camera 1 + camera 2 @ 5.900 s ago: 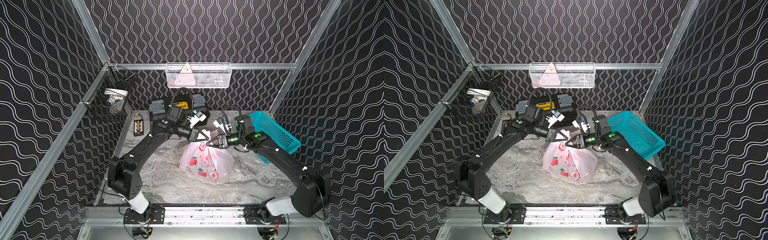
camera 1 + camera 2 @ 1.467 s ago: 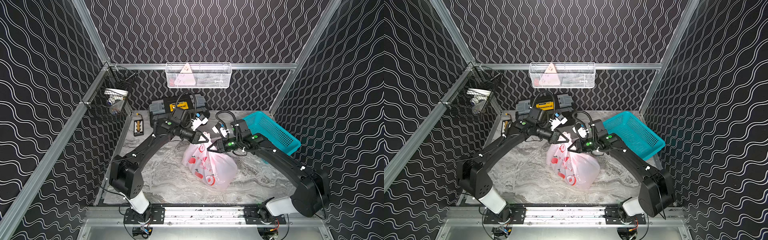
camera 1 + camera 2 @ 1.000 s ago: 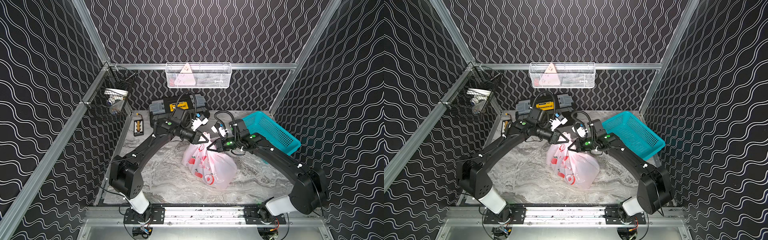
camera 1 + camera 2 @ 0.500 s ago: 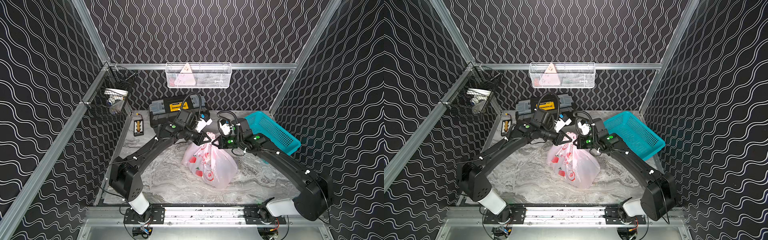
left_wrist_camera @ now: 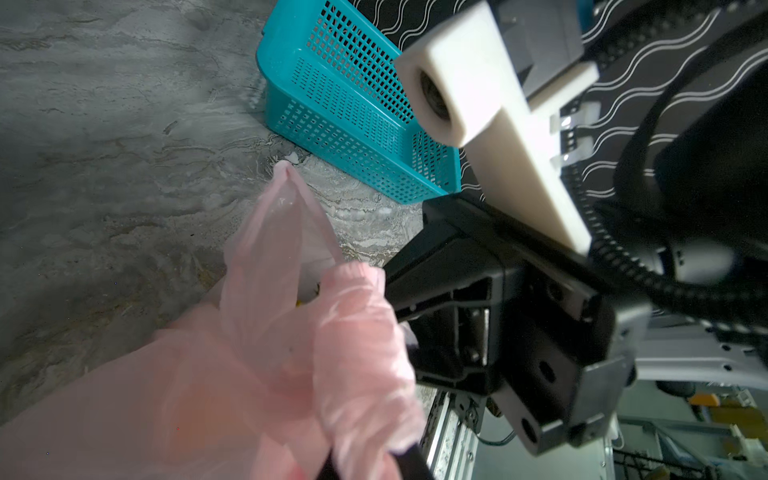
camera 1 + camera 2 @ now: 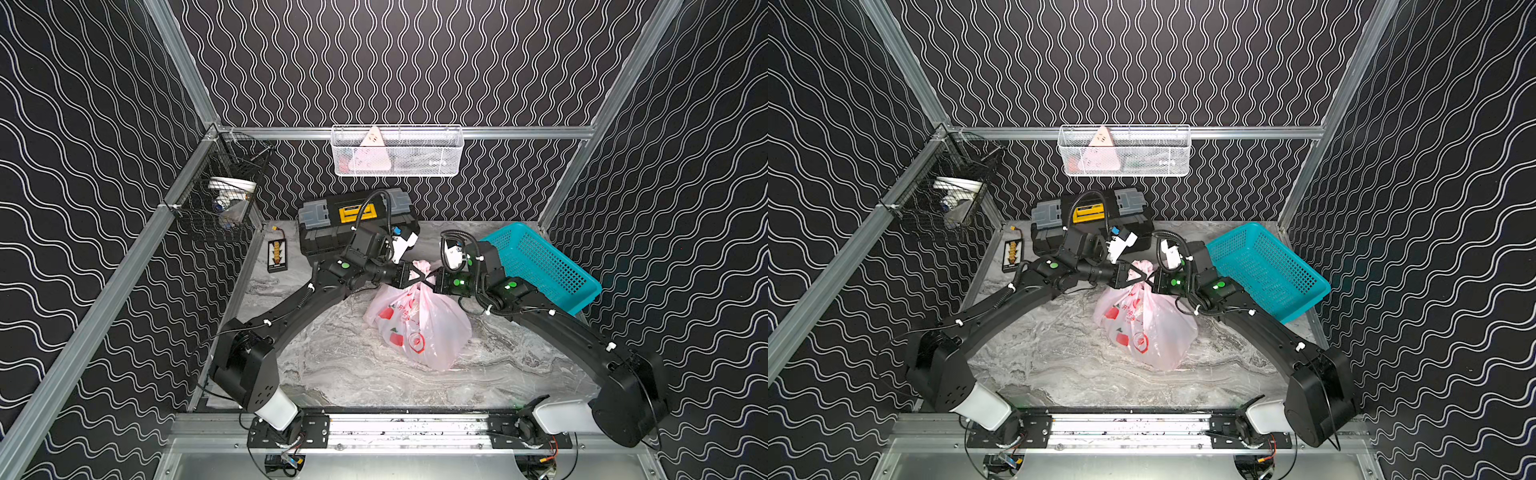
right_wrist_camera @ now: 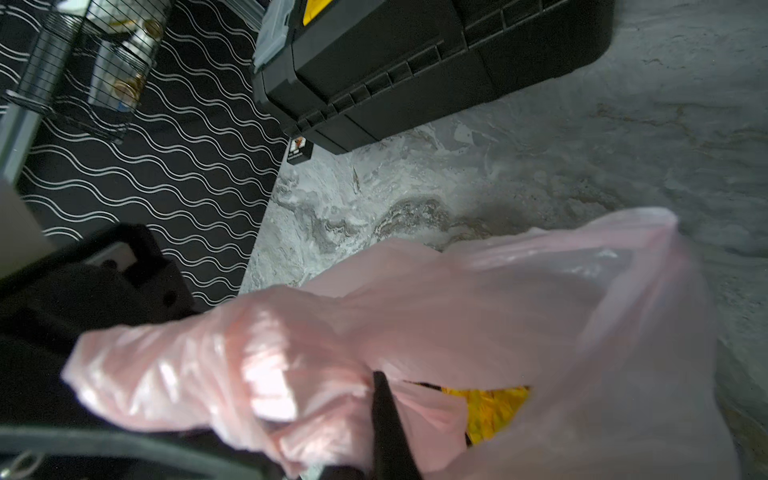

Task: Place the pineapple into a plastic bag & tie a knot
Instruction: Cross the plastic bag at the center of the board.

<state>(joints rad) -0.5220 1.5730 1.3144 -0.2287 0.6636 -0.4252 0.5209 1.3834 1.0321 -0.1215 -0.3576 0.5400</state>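
Silver rail [image 6: 407, 428] ran along the near edge, with both arm bases fixed to it. Past it lay the grey marbled table [image 6: 332, 374]. About mid-table, a little to the right, sat the pink bag [image 6: 419, 328] [image 6: 1146, 324], printed with red apples, its full body sagging toward me.

The bag's neck rose to a point just behind the body, where the two arms met nose to nose. The left gripper [image 6: 409, 275] [image 6: 1128, 275] reached in from the left and the right gripper [image 6: 434, 281] [image 6: 1154, 281] from the right, their tips almost touching. Each had its fingers pressed together on pink film. In the left wrist view the bag [image 5: 249, 374] ran down into the dark fingers [image 5: 411, 461], and in the right wrist view the bag [image 7: 540, 311] bunched against a black finger [image 7: 386, 415]. The handles [image 6: 424, 267] stood gathered between the tips in crossed strands. Whether they were tied, I could not tell. A yellow thing [image 7: 490, 407] showed through the bag's mouth.

Farther back, a teal basket [image 6: 540, 266] [image 6: 1266, 270] [image 5: 345, 104] sat at the right rear, just beside the right arm's wrist. A black toolbox [image 6: 332, 224] [image 6: 1046, 241] [image 7: 395, 62] stood against the back wall behind the left arm, and a small black board [image 6: 277, 254] lay to its left. A black wire basket [image 6: 220, 199] hung on the left wall and a white one [image 6: 397, 151] on the back rail.
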